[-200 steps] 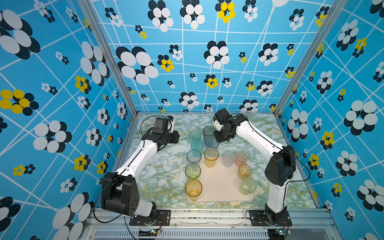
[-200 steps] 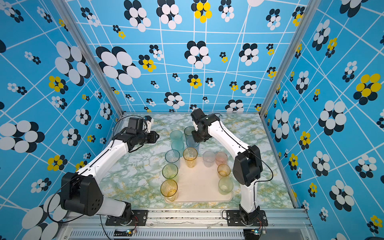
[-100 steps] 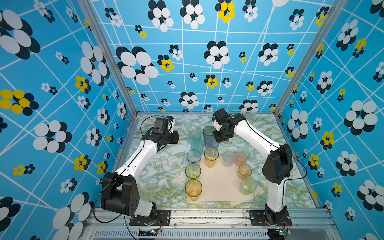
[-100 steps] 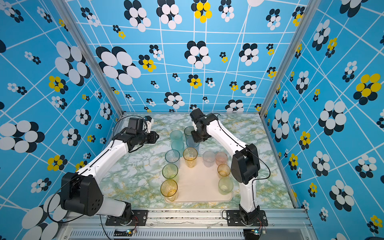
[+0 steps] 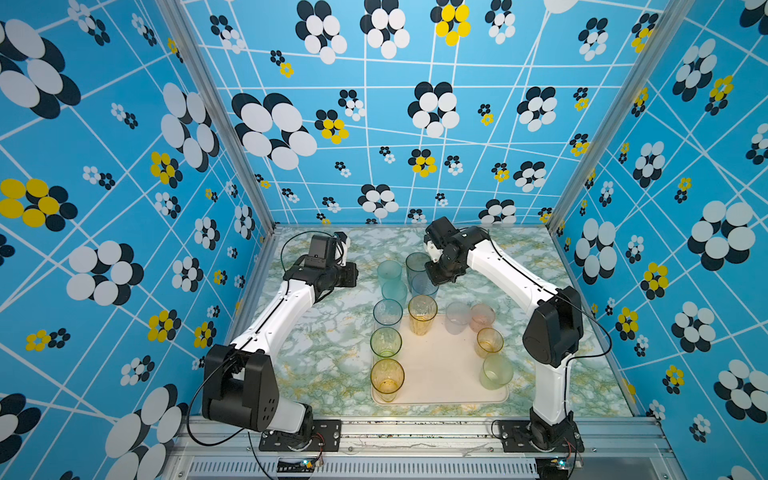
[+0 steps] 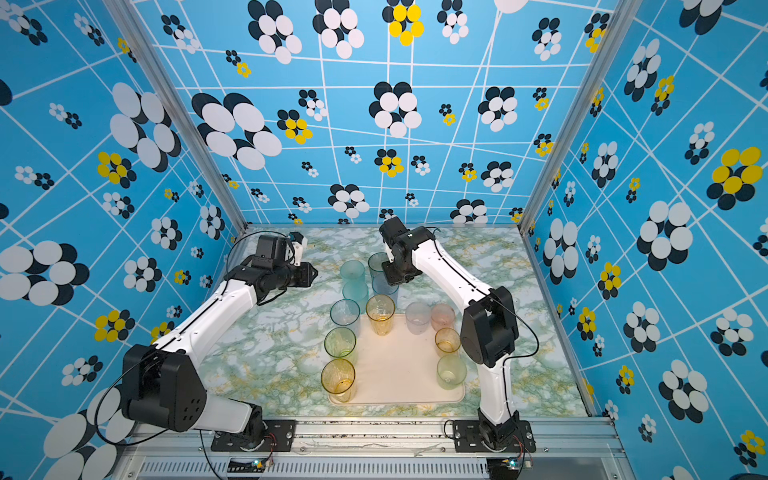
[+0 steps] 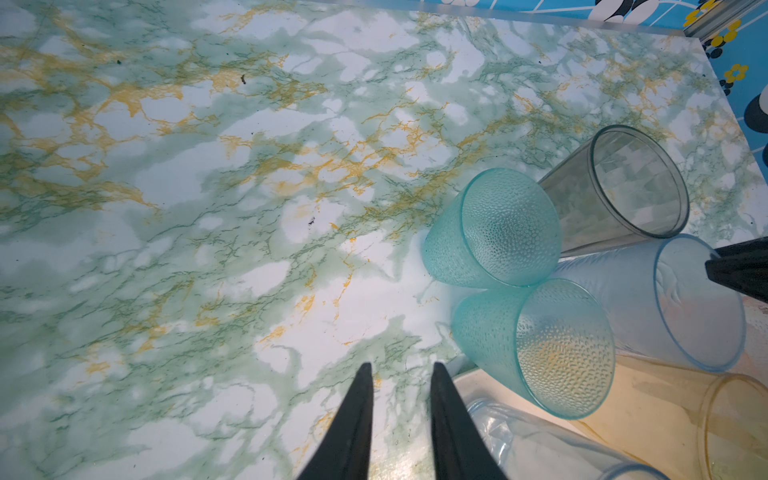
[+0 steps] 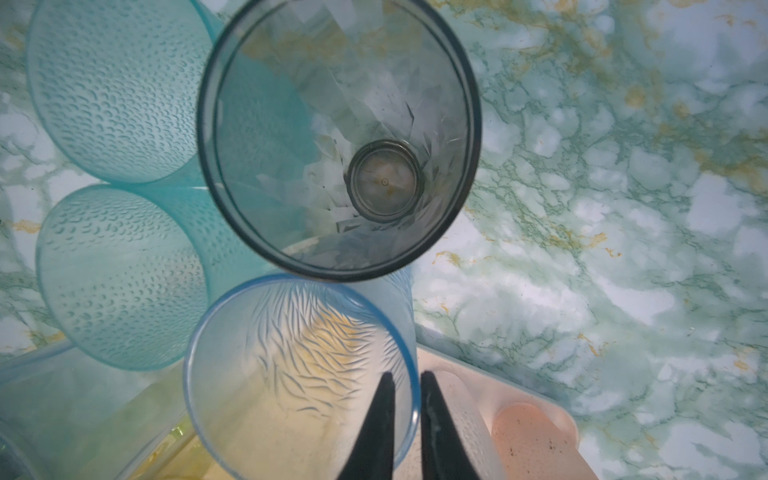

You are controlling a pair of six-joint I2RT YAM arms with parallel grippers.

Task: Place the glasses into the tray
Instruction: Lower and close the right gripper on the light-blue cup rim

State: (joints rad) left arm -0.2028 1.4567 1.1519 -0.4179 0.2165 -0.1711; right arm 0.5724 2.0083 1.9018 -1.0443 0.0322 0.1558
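Observation:
The cream tray point(image 5: 440, 374) point(image 6: 395, 374) lies near the front. Behind its far edge stand two teal glasses point(image 5: 389, 272) point(image 8: 112, 87), a grey glass point(image 5: 417, 264) point(image 8: 336, 137) and a blue glass point(image 5: 424, 286) point(image 8: 291, 365), bunched together on the table. My right gripper point(image 5: 434, 278) point(image 8: 405, 374) is over the blue glass, closing on its rim with one finger inside and one outside. My left gripper point(image 5: 353, 274) point(image 7: 399, 365) hovers left of the teal glasses point(image 7: 498, 224), open, with only table between its fingers.
Several glasses stand along the tray's sides: amber point(image 5: 422, 313), pale blue point(image 5: 387, 311), green point(image 5: 385, 341) and amber point(image 5: 386, 378) on the left, clear point(image 5: 457, 318), pink point(image 5: 482, 316), orange point(image 5: 489, 341) and pale green point(image 5: 495, 372) on the right. Patterned walls enclose the marble table point(image 5: 324, 357).
My right gripper's fingers have narrowed onto the blue glass's rim, and that arm shifted slightly. The left arm and the glasses have not moved.

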